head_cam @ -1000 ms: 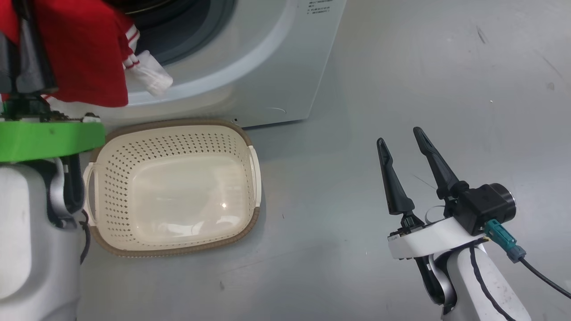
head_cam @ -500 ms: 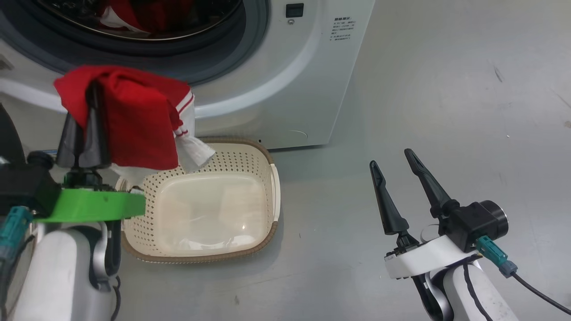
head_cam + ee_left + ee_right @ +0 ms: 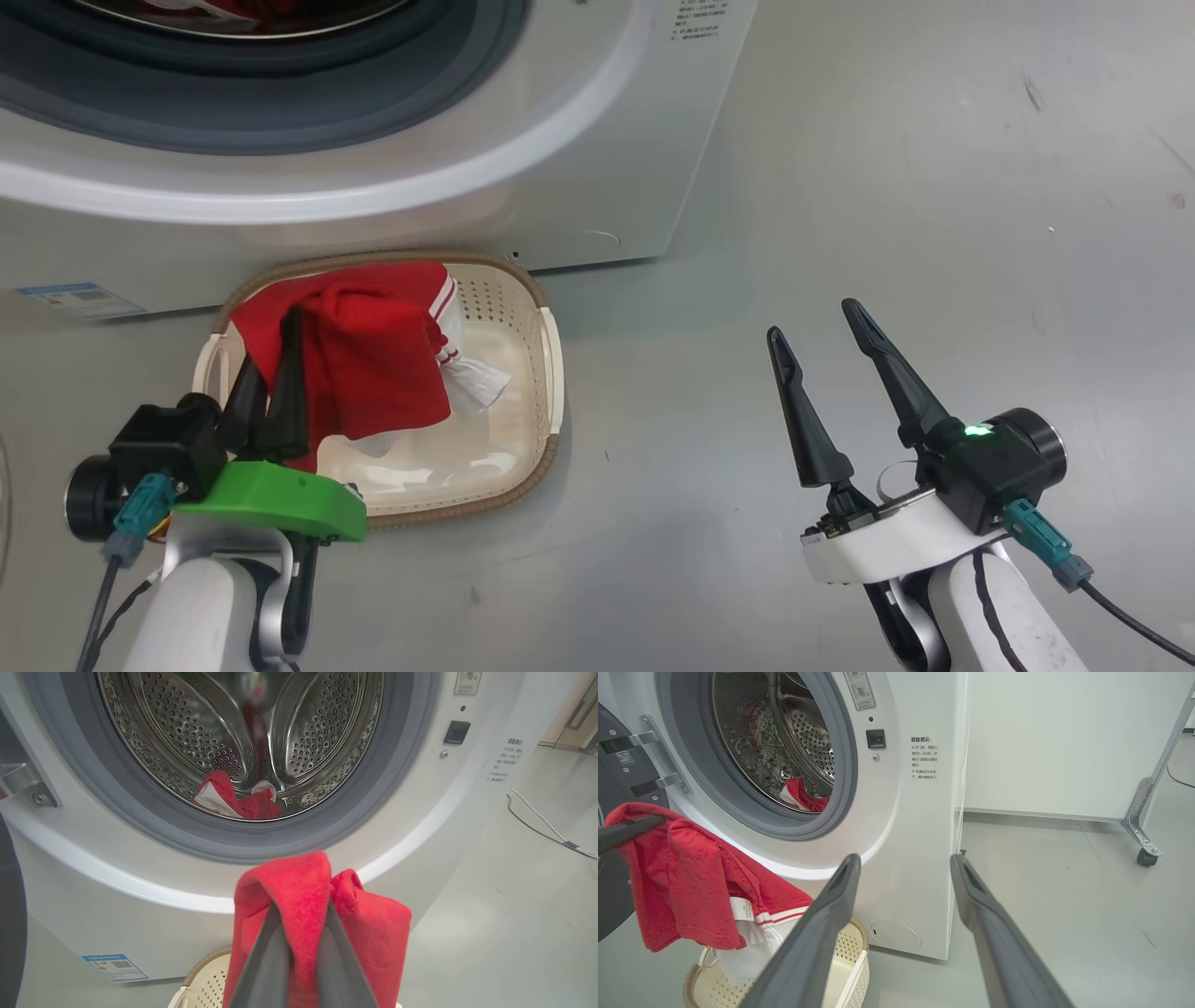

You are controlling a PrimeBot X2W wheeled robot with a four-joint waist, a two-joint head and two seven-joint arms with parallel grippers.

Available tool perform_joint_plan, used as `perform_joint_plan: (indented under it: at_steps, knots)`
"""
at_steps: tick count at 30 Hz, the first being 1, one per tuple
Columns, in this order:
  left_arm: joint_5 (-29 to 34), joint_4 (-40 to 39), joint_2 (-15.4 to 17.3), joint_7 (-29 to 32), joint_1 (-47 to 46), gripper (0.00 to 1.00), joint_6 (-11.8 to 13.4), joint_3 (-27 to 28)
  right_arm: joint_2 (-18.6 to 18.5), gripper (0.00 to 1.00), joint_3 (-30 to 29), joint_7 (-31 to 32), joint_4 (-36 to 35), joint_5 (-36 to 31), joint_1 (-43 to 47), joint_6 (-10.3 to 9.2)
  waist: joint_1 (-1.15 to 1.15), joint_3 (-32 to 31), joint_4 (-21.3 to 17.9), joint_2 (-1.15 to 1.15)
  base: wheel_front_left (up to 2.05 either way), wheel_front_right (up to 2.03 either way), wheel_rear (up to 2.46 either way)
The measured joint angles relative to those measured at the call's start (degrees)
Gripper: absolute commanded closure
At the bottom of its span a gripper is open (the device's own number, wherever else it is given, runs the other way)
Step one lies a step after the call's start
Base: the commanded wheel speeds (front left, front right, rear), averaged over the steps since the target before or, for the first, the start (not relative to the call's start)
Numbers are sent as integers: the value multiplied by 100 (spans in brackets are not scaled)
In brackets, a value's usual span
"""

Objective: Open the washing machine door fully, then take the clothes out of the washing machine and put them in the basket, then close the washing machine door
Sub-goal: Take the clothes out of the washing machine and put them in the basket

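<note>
Clothes (image 3: 383, 373) pinched in left claw (image 3: 274, 359) over basket (image 3: 553, 373); right claw (image 3: 810, 317) spread, empty, open floor (image 3: 934, 187) around.

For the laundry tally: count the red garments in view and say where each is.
2. The held garment hangs from the left end effector over the basket; the second garment lies in the drum. More may be hidden there.

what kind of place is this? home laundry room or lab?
Likely a lab or test bay, not a home: the washing machine stands on a bare grey floor, a metal frame on a caster sits by a plain white wall, and a loose cable trails across the floor.
</note>
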Motion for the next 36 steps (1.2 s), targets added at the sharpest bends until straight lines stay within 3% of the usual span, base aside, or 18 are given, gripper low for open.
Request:
perform_joint_plan:
  at_steps: [10,27,36]
  knots:
    - [3,784,112,360,-76,100,116,31,1,0,127,0,-365,-9,-144,-1,0,586,-316,0,0,0,0]
    - [4,2157,594,1005,-1545,100,216,428,3,0,401,0,-757,487,-738,-62,0,1723,-1010,0,0,0,0]
    - [-132,3087,611,1177,-1980,100,214,509,5,0,453,0,-757,578,-1045,-157,0,2246,-1344,0,0,0,0]
